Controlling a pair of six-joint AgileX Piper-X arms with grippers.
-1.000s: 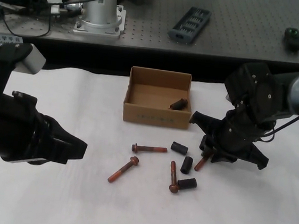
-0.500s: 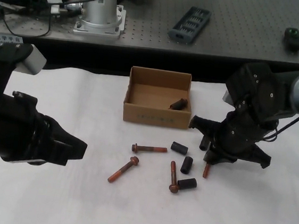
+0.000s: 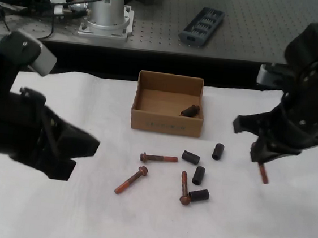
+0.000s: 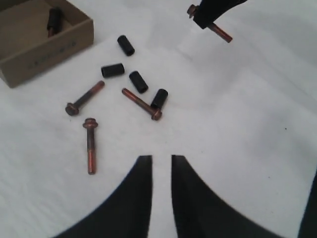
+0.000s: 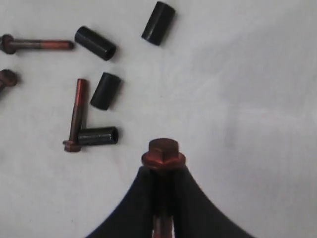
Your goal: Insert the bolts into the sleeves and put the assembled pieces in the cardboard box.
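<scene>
Bolt [image 3: 263, 174] hangs clamped in the right gripper [image 3: 260, 159] over the white sheet [image 3: 136, 224], right of four loose sleeves [image 3: 198, 175]. The left gripper [image 4: 162, 171] hovers near left, fingers slightly parted around nothing. The cardboard box [image 3: 166, 123] sits farther back.

- High view looks forward and down from behind, over the whole bench [image 3: 153, 226].
- Wrist views hang nearer, looking down; all share the loose sleeves [image 4: 138, 82].

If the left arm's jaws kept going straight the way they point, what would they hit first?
Likely the head of the nearest bolt, with a black sleeve right beside it. Depth is unclear, so the left gripper might touch the white paper first.
</scene>
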